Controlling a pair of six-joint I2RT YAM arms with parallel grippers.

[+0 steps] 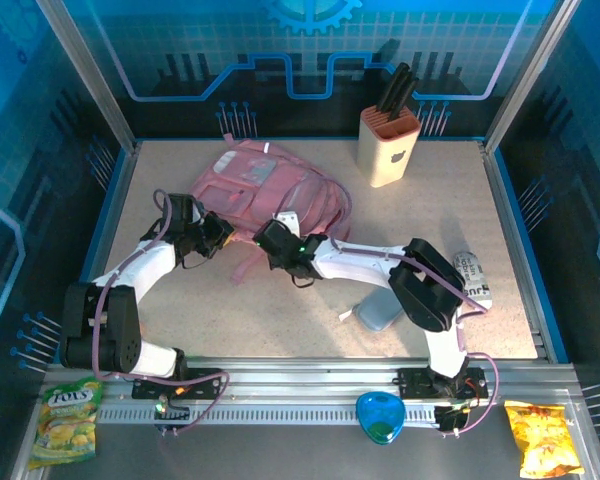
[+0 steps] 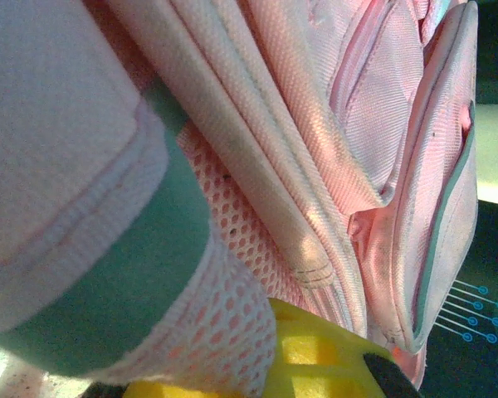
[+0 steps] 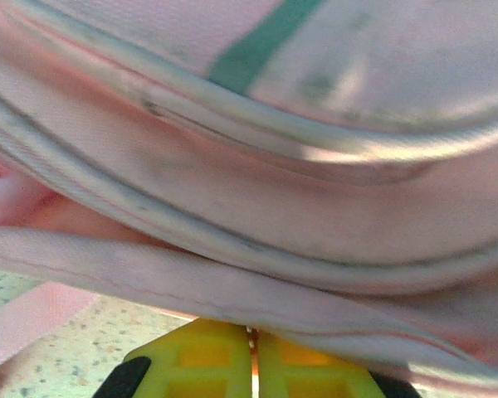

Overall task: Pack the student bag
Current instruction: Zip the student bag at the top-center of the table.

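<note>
Bag [image 1: 265, 185] flat on surface [image 1: 230, 320], mid-frame. Left gripper [image 1: 217, 232] and right gripper [image 1: 280, 243] closed at its lower edge, probably pinching fabric to open it; pinch unconfirmed.

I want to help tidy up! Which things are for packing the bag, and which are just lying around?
For the job: bag; left gripper; right gripper, both at the bag.

Lying about: knife block; green snack packet; yellow snack packet; blue heart-shaped thing; grey pouch and printed roll, which might get packed later.
</note>
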